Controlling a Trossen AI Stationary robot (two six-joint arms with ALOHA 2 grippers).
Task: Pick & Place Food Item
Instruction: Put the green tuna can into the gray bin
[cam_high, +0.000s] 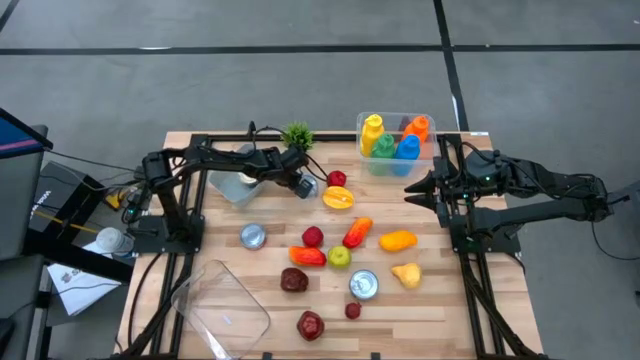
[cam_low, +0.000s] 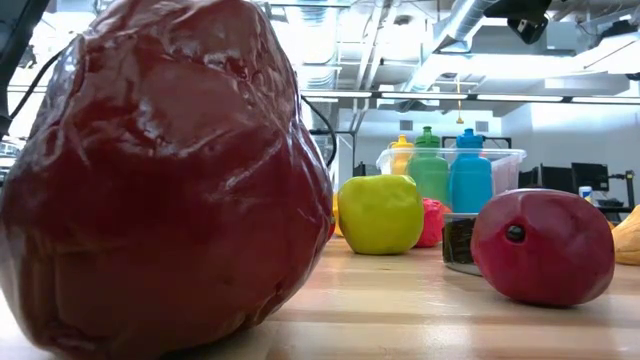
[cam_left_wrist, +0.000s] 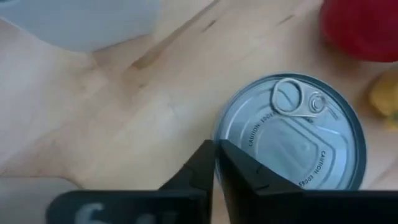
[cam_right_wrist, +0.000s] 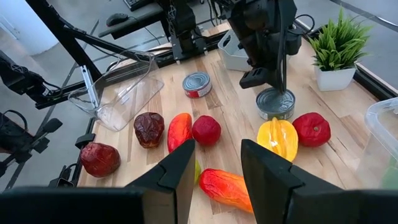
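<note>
Both arms matte black, jointed, on black frame bases. Left gripper (cam_left_wrist: 214, 163): black wedge fingers. Right gripper (cam_right_wrist: 217, 168): broad black angular fingers. Black cables along links.

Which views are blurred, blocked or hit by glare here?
Low view: a dark red fruit sits right against the lens and blocks the left half; bright ceiling lights wash out the background. Left wrist view: the red fruit and white container are soft, the can fairly sharp.

Four tin cans (cam_high: 253, 236), four bottles (cam_high: 372, 132) in one tub (cam_high: 430, 120), one potted plant (cam_high: 297, 136), one clear tray (cam_high: 222, 305)
</note>
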